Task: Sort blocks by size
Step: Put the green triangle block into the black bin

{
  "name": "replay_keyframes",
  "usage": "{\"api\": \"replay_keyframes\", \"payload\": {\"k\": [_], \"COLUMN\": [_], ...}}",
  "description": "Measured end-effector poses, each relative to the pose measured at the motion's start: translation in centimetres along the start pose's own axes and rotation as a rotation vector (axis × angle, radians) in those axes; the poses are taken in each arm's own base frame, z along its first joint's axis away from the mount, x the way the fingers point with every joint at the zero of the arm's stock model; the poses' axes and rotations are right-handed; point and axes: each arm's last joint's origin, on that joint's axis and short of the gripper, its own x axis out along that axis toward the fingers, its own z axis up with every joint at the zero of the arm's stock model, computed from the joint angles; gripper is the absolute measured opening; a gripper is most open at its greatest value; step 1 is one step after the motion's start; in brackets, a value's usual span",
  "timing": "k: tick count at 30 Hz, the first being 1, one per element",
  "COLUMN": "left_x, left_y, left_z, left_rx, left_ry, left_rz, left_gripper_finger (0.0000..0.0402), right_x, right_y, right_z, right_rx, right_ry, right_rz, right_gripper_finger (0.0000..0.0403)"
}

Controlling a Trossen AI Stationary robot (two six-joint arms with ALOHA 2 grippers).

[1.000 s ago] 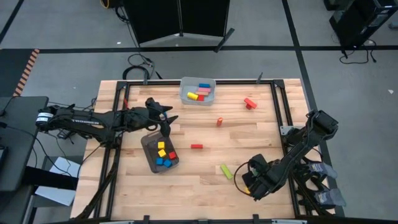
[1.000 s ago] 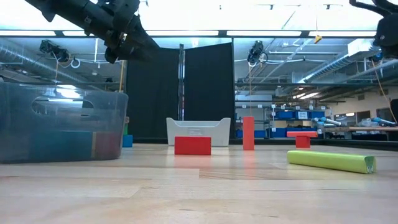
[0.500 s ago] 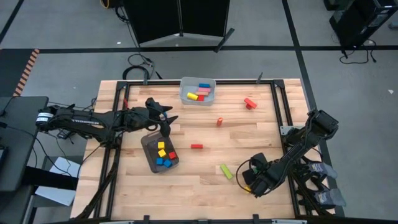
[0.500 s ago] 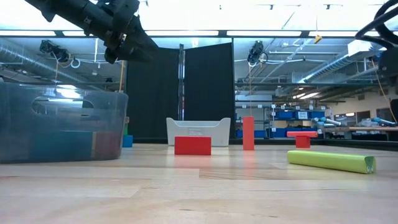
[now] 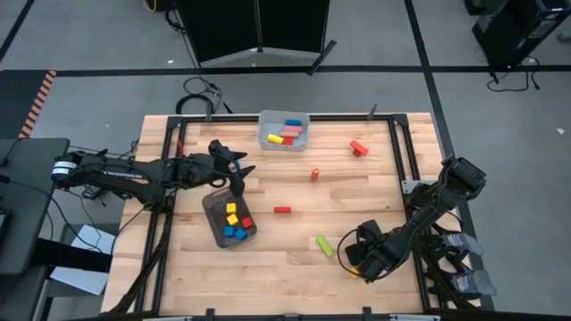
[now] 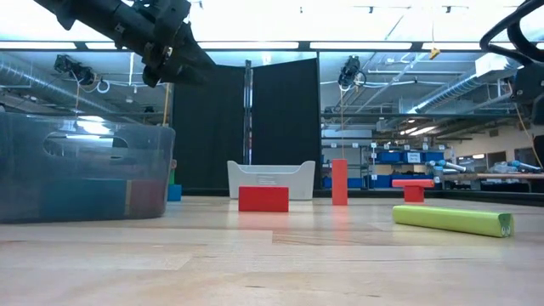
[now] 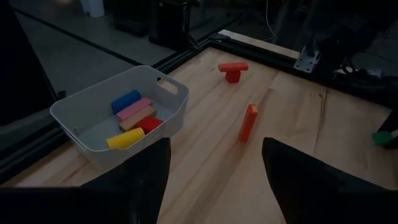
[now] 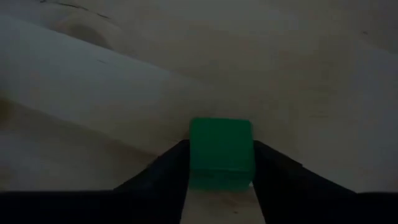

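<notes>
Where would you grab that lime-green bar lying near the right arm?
Probably across the middle of the lime-green bar, pincer coming straight down. It lies flat and slanted on the table, its narrow width suiting the fingers, with open wood on both long sides. The right pincer already holds a green block.

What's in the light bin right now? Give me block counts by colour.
In the bin:
Blue block: 1
Pink block: 1
Red block: 1
Tan block: 1
Yellow block: 1
Total: 5
</notes>
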Motion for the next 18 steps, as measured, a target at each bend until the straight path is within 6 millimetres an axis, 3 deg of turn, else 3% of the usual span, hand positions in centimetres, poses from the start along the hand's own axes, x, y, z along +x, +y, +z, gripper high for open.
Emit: {"api": "replay_keyframes", "payload": {"k": [2, 10, 18], "left_x": [0.1, 0.2, 0.2], "left_y": [0.0, -0.1, -0.1], "left_z": [0.0, -0.2, -0.1], "left_rx": [0.001, 0.009, -0.006], "left_ry": [0.003, 0.017, 0.001], "left_rz": [0.001, 0.005, 0.001], "left_gripper_finger": [0.0261, 0.0261, 0.0261], "right_x": [0.0, -0.2, -2.5], "right_y": [0.0, 0.2, 3.0], "right_z": [0.0, 0.1, 2.0], "right_rx": [-0.001, -0.017, -0.136], "right_ry": [0.000, -0.041, -0.255], "right_rz": [0.001, 0.017, 0.148], "right_gripper_finger": [0.0149, 0.0149, 0.0149]}}
